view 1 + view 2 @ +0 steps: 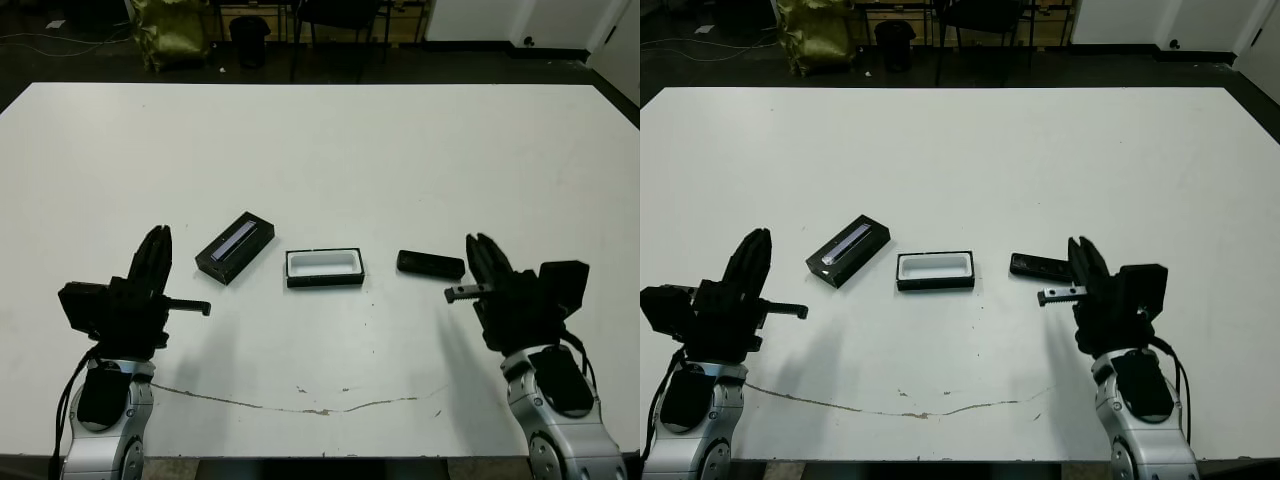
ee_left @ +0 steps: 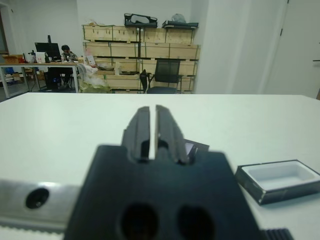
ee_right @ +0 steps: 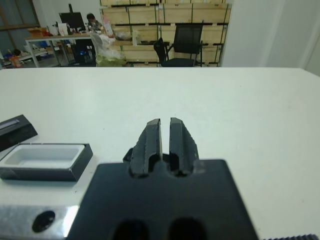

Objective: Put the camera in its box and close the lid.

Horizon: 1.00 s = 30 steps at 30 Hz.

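The box [image 1: 324,267], a shallow black tray with white lining, lies open at the table's middle. To its left the lid [image 1: 235,247], a black shell with a silvery stripe, lies at an angle. The camera [image 1: 430,264], a slim black bar, lies flat to the right of the box. My left gripper [image 1: 155,236] is shut and empty, left of the lid and nearer the front. My right gripper [image 1: 481,244] is shut and empty, just right of the camera. The left wrist view shows the box [image 2: 280,181] beside its fingers [image 2: 141,127]. In the right wrist view the box [image 3: 45,160] and the lid [image 3: 12,130] show.
A thin cracked line [image 1: 300,405] runs across the table near its front edge. Beyond the far edge stand a dark chair [image 1: 340,20] and a yellow-green bag [image 1: 175,30]. A person [image 2: 66,52] sits at a distant desk in the left wrist view.
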Tool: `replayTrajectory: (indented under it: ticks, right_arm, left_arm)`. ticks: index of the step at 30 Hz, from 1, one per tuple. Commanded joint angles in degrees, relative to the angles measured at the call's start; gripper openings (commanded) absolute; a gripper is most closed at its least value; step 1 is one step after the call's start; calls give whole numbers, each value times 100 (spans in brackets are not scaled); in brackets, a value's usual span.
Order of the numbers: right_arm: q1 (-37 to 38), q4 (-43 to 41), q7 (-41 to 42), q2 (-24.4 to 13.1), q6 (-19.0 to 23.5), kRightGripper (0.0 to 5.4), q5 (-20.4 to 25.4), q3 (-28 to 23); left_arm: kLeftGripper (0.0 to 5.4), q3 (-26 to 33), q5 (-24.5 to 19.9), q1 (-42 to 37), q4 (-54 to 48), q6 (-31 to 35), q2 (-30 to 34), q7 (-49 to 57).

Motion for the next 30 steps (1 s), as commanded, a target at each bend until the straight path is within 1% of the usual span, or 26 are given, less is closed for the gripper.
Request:
replayTrajectory:
  ticks: [1, 9, 15, 23, 26, 30]
  right_arm:
    - [85, 5, 2, -53, 16, 0, -109, 34]
    - [133, -45, 13, -33, 91, 0, -92, 2]
    - [159, -21, 69, -14, 21, 0, 1, -43]
    - [157, -44, 24, -30, 81, 0, -49, -40]
    - [144, 3, 52, -35, 26, 0, -34, -54]
    - [136, -15, 24, -27, 87, 0, -35, -64]
  left_arm:
    - [2, -7, 21, 28, 86, -13, 4, -19]
    - [2, -14, 53, 34, 170, -68, 17, -33]
    - [2, -20, 36, 34, 170, -63, 20, -52]
    - [2, -32, 28, 43, 205, -104, 7, -64]
    - [2, -37, 41, 54, 203, -91, 0, -50]
    - [2, -52, 19, 70, 176, -64, 1, -65]
